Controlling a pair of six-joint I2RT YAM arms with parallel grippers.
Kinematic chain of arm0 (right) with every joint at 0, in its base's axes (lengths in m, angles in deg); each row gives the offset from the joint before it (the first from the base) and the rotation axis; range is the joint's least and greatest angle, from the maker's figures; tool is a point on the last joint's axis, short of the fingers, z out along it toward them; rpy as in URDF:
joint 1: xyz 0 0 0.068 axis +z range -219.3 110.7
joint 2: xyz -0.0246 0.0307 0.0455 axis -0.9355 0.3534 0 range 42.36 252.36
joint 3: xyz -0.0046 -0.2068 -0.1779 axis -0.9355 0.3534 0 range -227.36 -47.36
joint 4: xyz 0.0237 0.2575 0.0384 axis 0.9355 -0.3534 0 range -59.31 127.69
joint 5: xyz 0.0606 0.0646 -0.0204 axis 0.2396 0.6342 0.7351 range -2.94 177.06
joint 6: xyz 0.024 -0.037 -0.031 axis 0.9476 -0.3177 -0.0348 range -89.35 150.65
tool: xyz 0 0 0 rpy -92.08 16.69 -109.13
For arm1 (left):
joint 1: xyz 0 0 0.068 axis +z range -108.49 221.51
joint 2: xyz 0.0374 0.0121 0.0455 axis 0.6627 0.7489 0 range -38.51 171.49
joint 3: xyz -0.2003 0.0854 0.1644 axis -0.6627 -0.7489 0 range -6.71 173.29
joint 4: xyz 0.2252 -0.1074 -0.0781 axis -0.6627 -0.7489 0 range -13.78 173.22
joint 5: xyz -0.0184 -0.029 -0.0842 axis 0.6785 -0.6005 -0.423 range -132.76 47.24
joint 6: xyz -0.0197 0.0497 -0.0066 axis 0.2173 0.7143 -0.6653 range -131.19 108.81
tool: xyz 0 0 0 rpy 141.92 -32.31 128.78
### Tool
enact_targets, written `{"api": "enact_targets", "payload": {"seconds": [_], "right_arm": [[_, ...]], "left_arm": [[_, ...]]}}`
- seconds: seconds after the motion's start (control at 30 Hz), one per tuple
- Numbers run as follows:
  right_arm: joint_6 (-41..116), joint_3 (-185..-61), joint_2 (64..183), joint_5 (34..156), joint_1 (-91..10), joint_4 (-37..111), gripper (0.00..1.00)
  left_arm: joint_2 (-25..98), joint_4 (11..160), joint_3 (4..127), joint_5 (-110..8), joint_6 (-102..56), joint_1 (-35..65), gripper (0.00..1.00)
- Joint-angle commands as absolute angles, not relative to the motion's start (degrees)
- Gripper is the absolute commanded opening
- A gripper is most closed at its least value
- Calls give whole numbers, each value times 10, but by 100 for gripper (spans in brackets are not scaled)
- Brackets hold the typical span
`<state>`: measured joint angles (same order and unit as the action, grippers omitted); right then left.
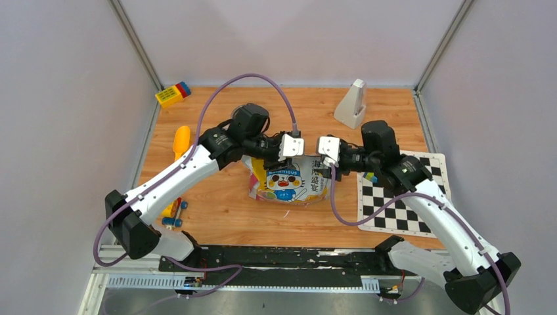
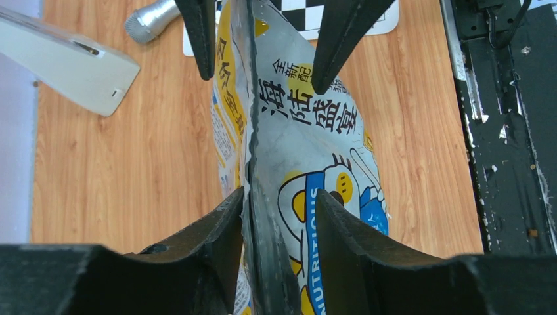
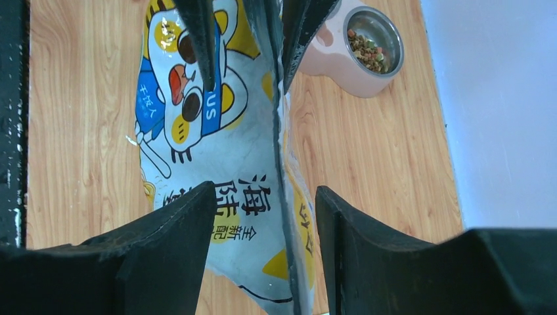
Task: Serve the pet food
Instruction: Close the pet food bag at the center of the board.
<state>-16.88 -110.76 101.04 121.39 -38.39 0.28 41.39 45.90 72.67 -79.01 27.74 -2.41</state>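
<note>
A wooden table (image 1: 223, 210) fills the floor of a white-walled booth, and the bag (image 1: 289, 182) stands near its middle, cat print facing the arm bases. Both arms reach in from opposite ends so that the bag's narrow top edge runs between each pair of fingers. This seems meant to keep the crinkly bag upright, or to take it by the rim. The left gripper (image 2: 281, 195) has its fingers apart, one close against the edge and the other clear. The right gripper (image 3: 264, 189) is also spread, touching nothing. Neither pinches the bag. The pet food (image 3: 368, 46) shows as brown kibble in a steel cup of the pink bowl (image 3: 328, 56) just beyond the bag — some is probably served already. The yellow scoop (image 1: 180, 141) lies apart at the left.
</note>
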Motion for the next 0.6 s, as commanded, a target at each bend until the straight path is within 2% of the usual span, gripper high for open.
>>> {"api": "enact_targets", "payload": {"seconds": [0.0, 0.27, 0.33, 0.4, 0.43, 0.57], "right_arm": [[-221, -1073, 979, 1207, -385, 44, 58], [-247, -1046, 964, 1184, -373, 66, 55], [-246, -1045, 967, 1179, -371, 75, 53], [-245, -1046, 970, 1173, -368, 84, 49], [-246, -1045, 972, 1169, -365, 86, 44], [-254, -1046, 976, 1155, -357, 92, 8]], "left_arm": [[422, 454, 756, -792, 289, -32, 46], [418, 434, 752, -785, 326, -43, 46], [420, 434, 751, -777, 328, -46, 44], [423, 433, 750, -771, 330, -49, 38], [425, 433, 751, -767, 331, -51, 33], [431, 433, 757, -761, 327, -53, 17]]}}
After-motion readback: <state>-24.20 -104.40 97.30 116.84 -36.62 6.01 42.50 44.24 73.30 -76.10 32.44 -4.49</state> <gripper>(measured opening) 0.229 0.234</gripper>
